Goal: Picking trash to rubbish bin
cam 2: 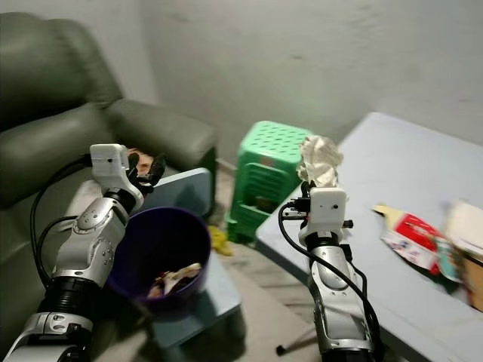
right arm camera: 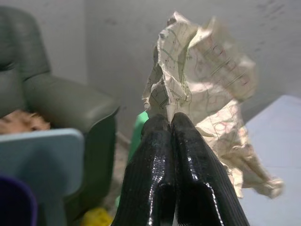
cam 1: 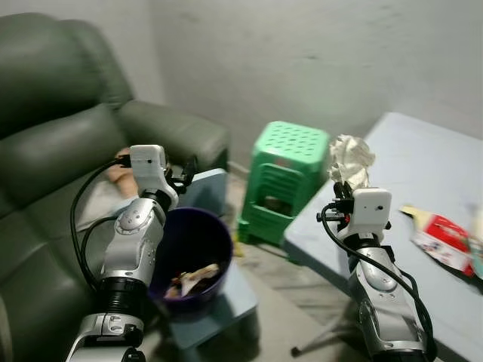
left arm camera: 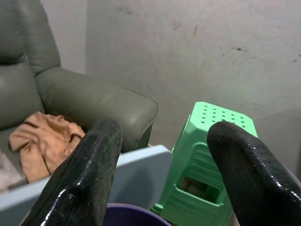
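1. The crumpled paper (right arm camera: 202, 89), a pale sheet printed with a faint pattern, is pinched at its lower fold by the right gripper (right arm camera: 171, 123), whose two black fingers are pressed together on it. It is held up in the air over the left edge of the grey table (cam 1: 423, 166), clear of the tabletop.

2. The purple bin (cam 1: 219, 234) stands lower and to the left of the paper, on a small blue-grey stand (cam 1: 234, 302) beside the sofa. Some scraps of trash (cam 1: 192, 277) already lie in its bottom.

3. The left gripper (left arm camera: 162, 165) hovers above the bin's far rim with its fingers spread wide apart and nothing between them.

4. On the table, near its right edge, lies a red and white wrapper (cam 1: 441, 240) with other packaging just beside it, too blurred to tell apart.

5. A green plastic stool (cam 1: 290, 177) stands on the floor between the table and the sofa, against the wall.

6. The dark green sofa (cam 1: 53, 143) fills the left side; an orange cloth (left arm camera: 44, 141) lies crumpled on its seat, behind the stand.

7. A small yellow scrap (cam 2: 219, 240) lies on the floor at the stool's foot.
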You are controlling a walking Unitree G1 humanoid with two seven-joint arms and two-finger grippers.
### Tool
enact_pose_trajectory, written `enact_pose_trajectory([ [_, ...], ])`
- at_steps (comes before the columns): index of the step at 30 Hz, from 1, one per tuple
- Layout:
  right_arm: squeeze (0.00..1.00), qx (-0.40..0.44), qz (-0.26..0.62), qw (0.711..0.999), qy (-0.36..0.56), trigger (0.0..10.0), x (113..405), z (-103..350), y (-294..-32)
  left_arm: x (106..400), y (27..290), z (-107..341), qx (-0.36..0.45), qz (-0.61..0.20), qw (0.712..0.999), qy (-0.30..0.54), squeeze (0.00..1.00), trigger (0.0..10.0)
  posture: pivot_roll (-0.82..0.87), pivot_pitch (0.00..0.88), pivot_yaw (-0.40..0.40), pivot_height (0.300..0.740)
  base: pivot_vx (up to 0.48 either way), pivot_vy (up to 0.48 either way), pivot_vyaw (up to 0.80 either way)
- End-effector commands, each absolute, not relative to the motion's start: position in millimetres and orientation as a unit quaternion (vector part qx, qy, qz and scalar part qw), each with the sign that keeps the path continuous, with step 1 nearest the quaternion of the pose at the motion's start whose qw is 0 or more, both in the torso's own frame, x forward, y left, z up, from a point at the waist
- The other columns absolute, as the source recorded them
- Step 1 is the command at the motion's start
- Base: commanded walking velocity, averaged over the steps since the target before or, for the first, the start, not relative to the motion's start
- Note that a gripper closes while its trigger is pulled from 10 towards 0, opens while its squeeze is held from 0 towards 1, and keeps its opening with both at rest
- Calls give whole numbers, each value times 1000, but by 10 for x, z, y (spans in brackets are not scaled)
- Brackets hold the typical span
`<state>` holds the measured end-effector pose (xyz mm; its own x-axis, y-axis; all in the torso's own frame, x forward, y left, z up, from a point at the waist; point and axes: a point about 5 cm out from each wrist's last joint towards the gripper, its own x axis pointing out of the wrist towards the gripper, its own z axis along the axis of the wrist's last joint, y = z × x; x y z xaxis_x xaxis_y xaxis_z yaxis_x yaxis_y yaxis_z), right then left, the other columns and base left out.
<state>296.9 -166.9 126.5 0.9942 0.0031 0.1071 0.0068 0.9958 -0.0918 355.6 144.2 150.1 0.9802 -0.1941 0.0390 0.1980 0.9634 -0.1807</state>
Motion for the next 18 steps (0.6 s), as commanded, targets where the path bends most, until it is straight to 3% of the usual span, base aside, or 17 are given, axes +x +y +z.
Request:
enact_pose_trajectory([
  [1,0,-44,-6,997,-59,10000,2976,1309,-1704,3568,1417,1543,-87,-101,991,-17,0,10000,-32,0,-21,740,0,0,800],
  [18,0,-58,19,997,-57,10000,2994,1336,-1694,3512,1380,1529,-67,-104,992,-18,0,10000,-14,0,-38,740,0,0,800],
])
